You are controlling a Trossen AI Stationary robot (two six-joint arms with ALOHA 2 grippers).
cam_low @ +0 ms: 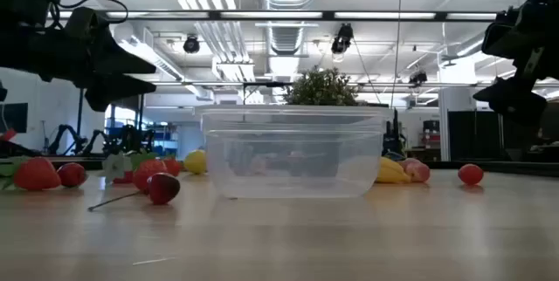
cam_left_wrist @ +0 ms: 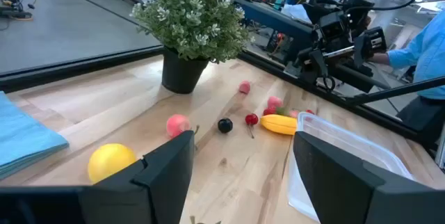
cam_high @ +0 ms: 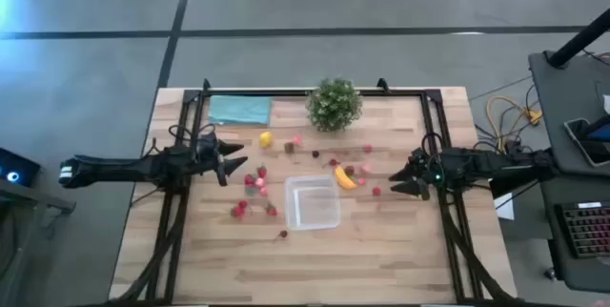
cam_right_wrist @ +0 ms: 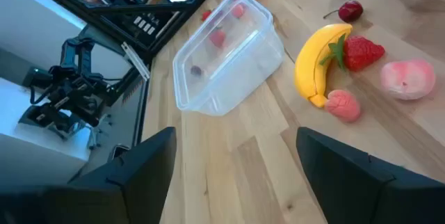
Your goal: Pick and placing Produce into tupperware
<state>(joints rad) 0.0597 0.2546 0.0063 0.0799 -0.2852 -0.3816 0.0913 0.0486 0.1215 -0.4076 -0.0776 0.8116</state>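
The clear tupperware (cam_high: 313, 202) stands near the table's middle, also in the low view (cam_low: 295, 153); it looks empty. Small red fruits (cam_high: 255, 182) lie to its left. The banana (cam_high: 344, 177) lies by its far right corner, beside a strawberry (cam_right_wrist: 361, 51) and pink pieces (cam_right_wrist: 407, 79). The yellow lemon (cam_high: 265, 139) rests farther back. My left gripper (cam_high: 229, 160) hovers open above the table's left part, short of the red fruits. My right gripper (cam_high: 407, 180) hovers open at the right, short of the banana.
A bushy green potted plant (cam_high: 334, 104) stands at the far middle, a flat teal cloth (cam_high: 239, 109) at the far left. A cherry with a stem (cam_low: 162, 188) lies near the front. Bare wood stretches along the near edge. A person's blue sleeve (cam_left_wrist: 424, 50) shows beyond the table.
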